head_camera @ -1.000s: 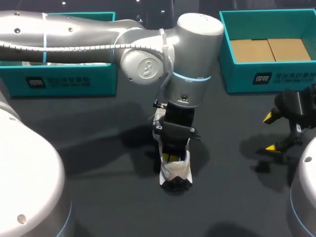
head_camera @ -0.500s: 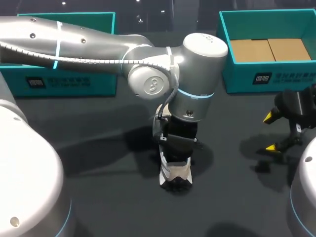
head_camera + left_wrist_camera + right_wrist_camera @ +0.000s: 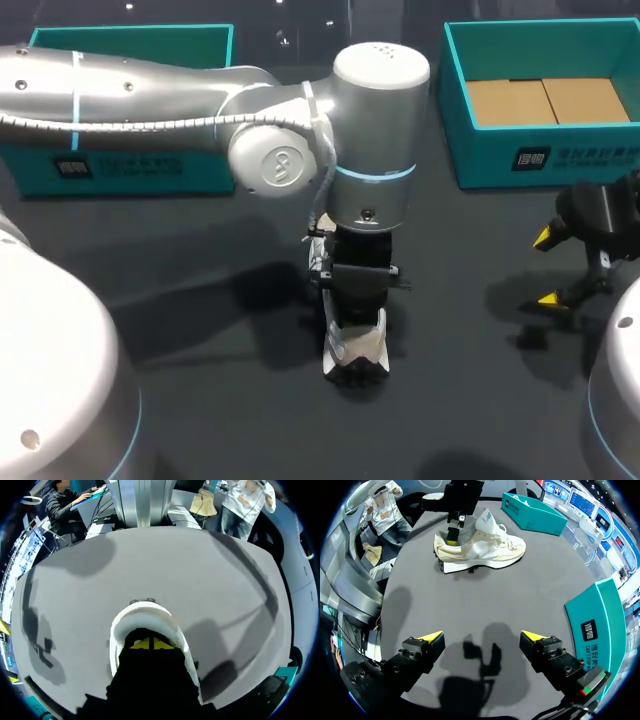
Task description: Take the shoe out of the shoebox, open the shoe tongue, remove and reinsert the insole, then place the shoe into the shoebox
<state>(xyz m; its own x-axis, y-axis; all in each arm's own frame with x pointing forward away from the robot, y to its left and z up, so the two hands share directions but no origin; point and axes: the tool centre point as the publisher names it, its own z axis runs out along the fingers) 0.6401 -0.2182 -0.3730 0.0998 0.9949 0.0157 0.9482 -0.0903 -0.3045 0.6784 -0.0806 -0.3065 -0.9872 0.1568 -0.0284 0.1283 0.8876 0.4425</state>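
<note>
A white shoe (image 3: pixel 356 356) stands on the dark table near the middle, its heel toward the front edge. My left arm comes in over it, and my left gripper (image 3: pixel 353 322) points straight down into the heel opening. In the left wrist view the gripper (image 3: pixel 150 643) is shut, its yellow tips pressed together inside the shoe's white heel collar (image 3: pixel 145 614). Nothing shows between them. The right wrist view has the shoe (image 3: pixel 487 551) lying side-on well ahead, with my left gripper (image 3: pixel 452 537) in its heel. My right gripper (image 3: pixel 548 268) (image 3: pixel 482 637) hangs open and empty at the right.
A teal shoebox (image 3: pixel 545 160) with a cardboard floor stands at the back right, close to my right gripper. A second teal box (image 3: pixel 130 165) stands at the back left, partly behind my left arm. Bare tabletop (image 3: pixel 230 400) lies around the shoe.
My left arm's wrist has swung back and forth and the gripper has sunk deeper into the shoe's heel, hiding its yellow tips from above. The shoe and my right arm have stayed put.
</note>
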